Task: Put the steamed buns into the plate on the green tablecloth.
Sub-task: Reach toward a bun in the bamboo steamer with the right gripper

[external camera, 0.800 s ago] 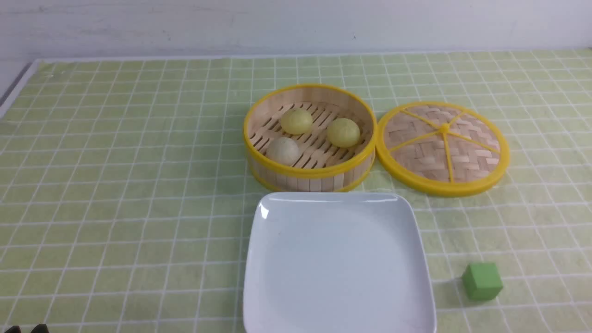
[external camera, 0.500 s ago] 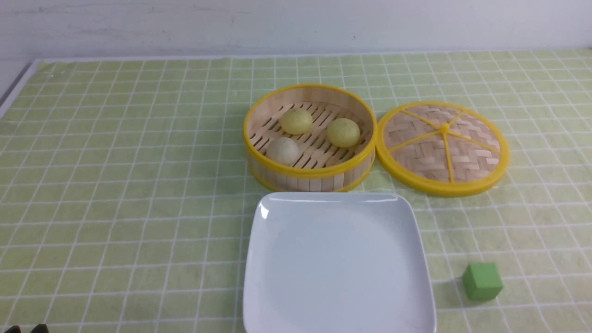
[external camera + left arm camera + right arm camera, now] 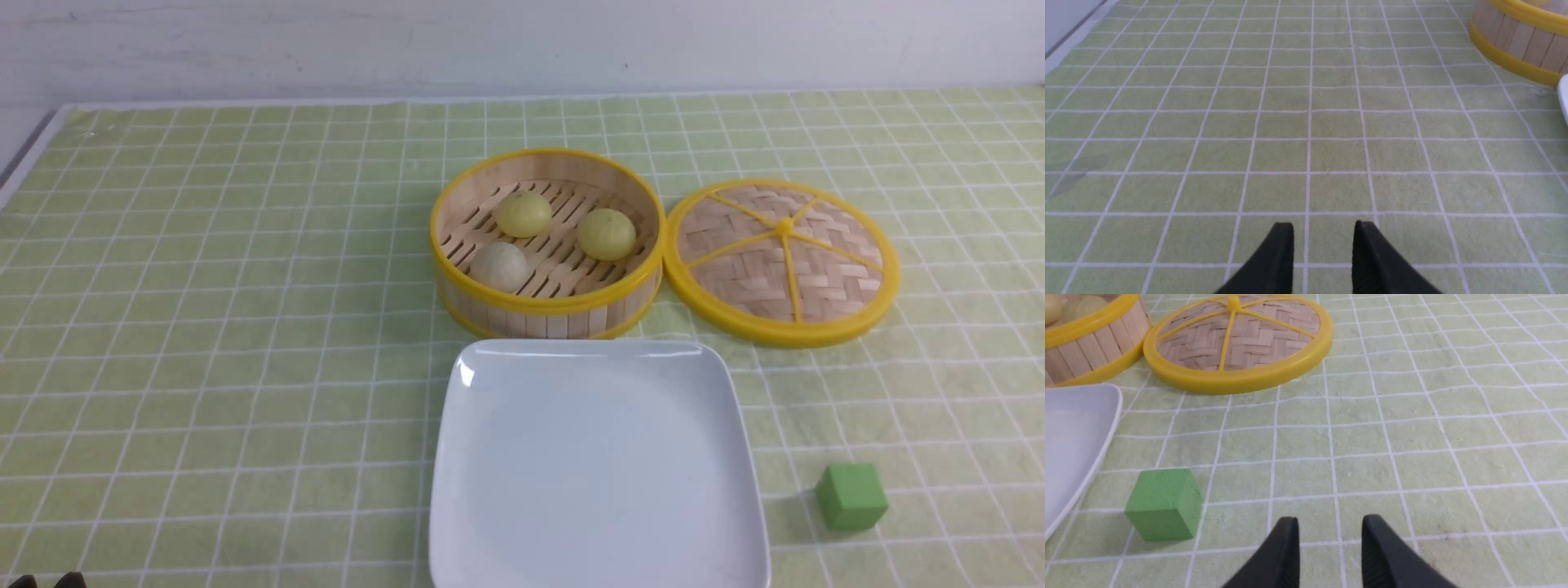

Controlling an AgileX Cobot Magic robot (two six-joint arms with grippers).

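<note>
Three steamed buns lie in the open bamboo steamer (image 3: 547, 314): two pale yellow ones (image 3: 523, 214) (image 3: 606, 233) and a greyish-beige one (image 3: 500, 266). The white square plate (image 3: 490, 523) sits empty on the green tablecloth (image 3: 204, 327), just in front of the steamer. My left gripper (image 3: 1323, 225) is open and empty, low over bare cloth far to the left of the steamer; only its tips show at the bottom left of the front view (image 3: 49, 581). My right gripper (image 3: 1330, 519) is open and empty over cloth, right of the plate (image 3: 1069, 428).
The round yellow-rimmed bamboo lid (image 3: 782, 260) lies flat right of the steamer; it also shows in the right wrist view (image 3: 1237, 343). A green cube (image 3: 851, 496) stands right of the plate, close to my right gripper (image 3: 1164, 503). The table's left edge (image 3: 24, 155) is near.
</note>
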